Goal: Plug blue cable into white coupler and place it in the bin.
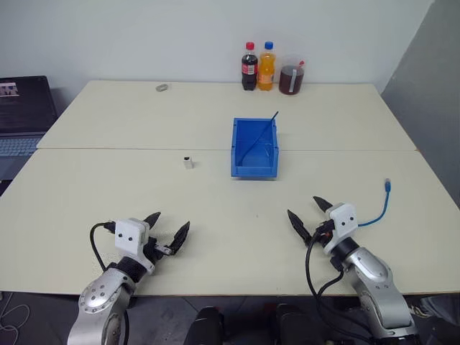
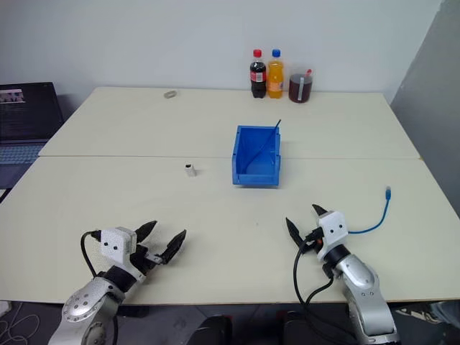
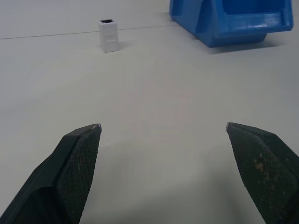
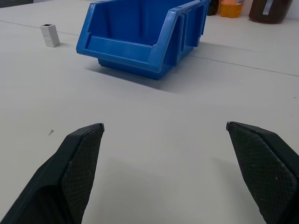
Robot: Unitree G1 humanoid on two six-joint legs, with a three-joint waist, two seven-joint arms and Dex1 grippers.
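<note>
Left gripper (image 1: 166, 233): spread wide, empty, by near counter edge, left side.
Right gripper (image 1: 310, 214): spread wide, empty, by near edge, right side.
Blue cable (image 1: 379, 208): flat on counter just right of right gripper, curving toward far-right, plug at far end; nearer arm is right.
White coupler (image 1: 188, 162): upright mid-counter, opening up, ahead of left gripper, left of bin.
Bin (image 1: 254, 148): counter centre, well beyond both grippers.
Counter (image 1: 215, 201): pale, matt; bottles at far edge against white wall.

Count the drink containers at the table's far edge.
3: a cola bottle, an orange soda bottle beside it, and a cup of dark drink on the right. None looks hidden.
</note>
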